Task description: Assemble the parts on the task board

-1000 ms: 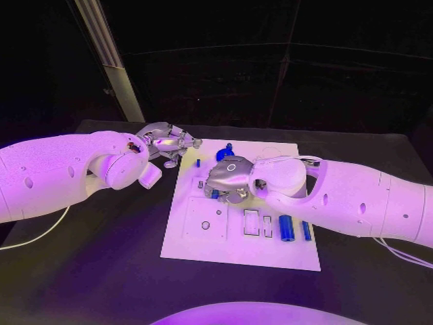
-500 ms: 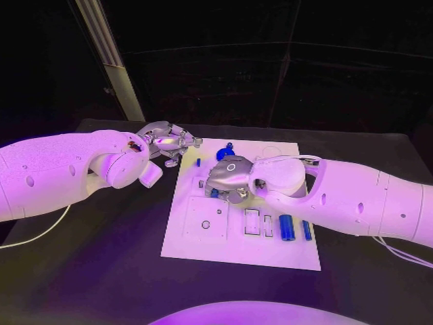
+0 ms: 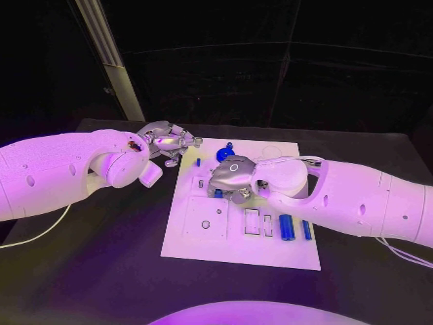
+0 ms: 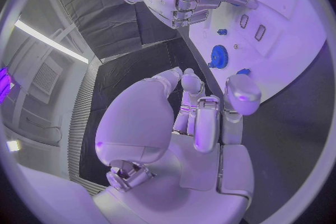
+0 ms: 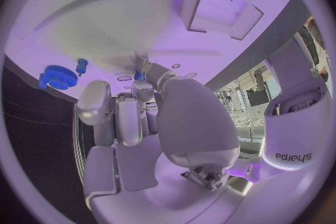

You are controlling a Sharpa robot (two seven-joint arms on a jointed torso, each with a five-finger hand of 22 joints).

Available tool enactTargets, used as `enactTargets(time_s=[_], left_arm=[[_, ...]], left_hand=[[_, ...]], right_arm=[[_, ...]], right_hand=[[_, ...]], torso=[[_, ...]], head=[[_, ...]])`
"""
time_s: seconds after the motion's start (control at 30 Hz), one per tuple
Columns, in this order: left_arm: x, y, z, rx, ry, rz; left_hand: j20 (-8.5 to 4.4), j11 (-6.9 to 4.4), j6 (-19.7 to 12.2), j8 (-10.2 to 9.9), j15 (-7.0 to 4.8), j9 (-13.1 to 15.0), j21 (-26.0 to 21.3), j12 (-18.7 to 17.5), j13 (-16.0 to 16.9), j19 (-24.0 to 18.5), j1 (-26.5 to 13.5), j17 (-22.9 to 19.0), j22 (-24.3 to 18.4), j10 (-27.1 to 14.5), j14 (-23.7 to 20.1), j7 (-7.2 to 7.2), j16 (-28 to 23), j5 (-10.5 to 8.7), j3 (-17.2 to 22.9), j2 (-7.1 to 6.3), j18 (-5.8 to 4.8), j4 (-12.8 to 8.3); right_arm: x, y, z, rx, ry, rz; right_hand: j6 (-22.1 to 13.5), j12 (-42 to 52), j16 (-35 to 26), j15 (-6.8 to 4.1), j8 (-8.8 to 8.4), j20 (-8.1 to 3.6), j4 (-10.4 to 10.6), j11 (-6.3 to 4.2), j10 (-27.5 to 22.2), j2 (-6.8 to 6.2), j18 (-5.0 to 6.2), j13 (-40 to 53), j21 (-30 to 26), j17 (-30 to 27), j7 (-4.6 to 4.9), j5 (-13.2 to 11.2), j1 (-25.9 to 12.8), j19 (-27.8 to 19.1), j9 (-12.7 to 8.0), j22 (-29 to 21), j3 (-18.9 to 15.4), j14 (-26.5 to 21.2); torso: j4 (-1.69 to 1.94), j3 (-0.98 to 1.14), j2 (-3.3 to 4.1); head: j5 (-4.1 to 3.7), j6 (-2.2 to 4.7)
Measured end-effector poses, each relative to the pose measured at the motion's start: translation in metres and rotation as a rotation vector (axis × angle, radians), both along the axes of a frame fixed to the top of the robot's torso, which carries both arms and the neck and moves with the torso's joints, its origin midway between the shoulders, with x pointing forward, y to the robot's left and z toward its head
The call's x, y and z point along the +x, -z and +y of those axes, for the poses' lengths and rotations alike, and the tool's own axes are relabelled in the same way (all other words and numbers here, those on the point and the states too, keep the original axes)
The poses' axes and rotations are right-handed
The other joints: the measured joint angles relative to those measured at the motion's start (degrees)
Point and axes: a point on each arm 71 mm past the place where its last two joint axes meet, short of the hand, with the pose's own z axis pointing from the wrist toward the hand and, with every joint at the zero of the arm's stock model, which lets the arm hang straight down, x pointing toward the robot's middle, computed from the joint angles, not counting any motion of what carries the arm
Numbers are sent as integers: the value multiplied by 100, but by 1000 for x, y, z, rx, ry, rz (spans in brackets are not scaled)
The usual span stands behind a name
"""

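While the right hand (image 3: 234,179) held curled fingers over a small blue part (image 5: 140,75) mid task board (image 3: 202,233), left hand (image 3: 166,143) hovered open off-board; part looked light, rigid, slippery, best pinched at sides

Left arm reaching in from the left, its hand (image 3: 165,143) raised just left of centre, fingers (image 4: 241,92) spread, holding nothing. Right arm crossing from the right, its hand (image 3: 234,180) lowered mid-scene, fingers (image 5: 115,115) curled in.
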Motion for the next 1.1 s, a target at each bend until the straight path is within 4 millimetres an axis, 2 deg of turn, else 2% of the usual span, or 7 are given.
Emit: enactTargets(time_s=[0.2, 0.4, 0.47, 0.53, 0.67, 0.97, 1.1], left_arm=[[0, 0, 0, 1, 2, 3], [0, 0, -1, 1, 4, 5], [0, 0, -1, 1, 5, 6], [0, 1, 0, 2, 5, 7], [0, 1, 0, 3, 5, 9], [1, 1, 1, 5, 4, 14], [1, 1, 1, 6, 4, 15]], left_hand=[[0, 0, 0, 0, 0, -1, 0, 0, -9, 0, 0, 0, 0, 0, 0, 0, 0, 0, 0, 0, 0, 0], [0, 0, 0, 0, 0, -1, 0, 0, -9, 0, 0, 0, 0, 0, 0, 0, 0, 0, 0, 0, 0, 0], [0, 0, 0, 0, 0, -1, 0, 0, -20, 0, 0, 0, 0, 0, 0, 0, 0, 0, 0, 0, 0, 0], [0, -3, -14, 24, 0, -1, 0, 0, -20, 0, 25, 0, 0, -3, 0, -14, 0, 0, 0, 25, 0, 0], [0, -21, -42, 24, 0, 1, 0, 0, -26, 0, 25, 0, 0, -22, 0, 0, 0, 0, 1, 25, 0, 0], [1, -21, -54, 47, 0, 4, 0, 0, -33, -1, 74, 0, 0, -22, 0, -12, 0, 0, 1, 74, 0, -32], [1, -21, -63, 46, 0, 6, 0, 0, -32, -1, 78, 0, 0, -22, 0, -21, 0, 0, 17, 78, 0, -49]], right_arm=[[0, 0, 1, 1, -1, -5], [-1, 0, 1, 9, -3, -10], [-1, 0, 1, 15, -6, -12], [-1, 0, 0, 23, -10, -15], [-2, -1, -2, 44, -16, -20], [-2, -8, -10, 129, -19, -36], [1, -10, -17, 172, 5, -30]], right_hand=[[32, 36, 0, -8, 5, 0, -8, -1, 1, 28, 1, 37, 0, 0, 29, 0, -38, 0, 9, 9, 40, -8], [628, 204, 35, 22, 256, 14, 9, 78, 114, 119, 1, 198, 59, -1, 167, -13, -176, 14, 117, 89, 135, -6], [824, 274, 65, 89, 337, 55, 7, 136, 129, 143, 0, 265, 82, -1, 173, -21, -199, 55, 151, 140, 133, 1], [940, 333, 83, 88, 382, 64, 55, 156, 150, 170, 0, 320, 111, -1, 183, -55, -227, 64, 157, 188, 118, 1], [1032, 411, 107, 88, 447, 92, 126, 176, 171, 203, 1, 405, 138, -1, 120, -98, -319, 92, 161, 262, 63, 1], [1047, 455, 161, 88, 437, 104, 263, 176, 171, 247, 0, 466, 178, -1, 107, -133, -503, 147, 158, 350, -74, 1], [993, 455, 167, 88, 368, 112, 328, 176, 171, 248, 0, 470, 178, -2, 160, -134, -578, 155, 157, 360, -140, 1]], torso=[[0, -1, 0], [-1, -3, 0], [-2, -3, -1], [-2, -3, -1], [-2, -3, -2], [-2, 0, -2], [-4, 0, -4]], head=[[-3, -1], [-7, -9], [-7, -9], [-7, -13], [-7, -10], [-14, 6], [-35, 49]])
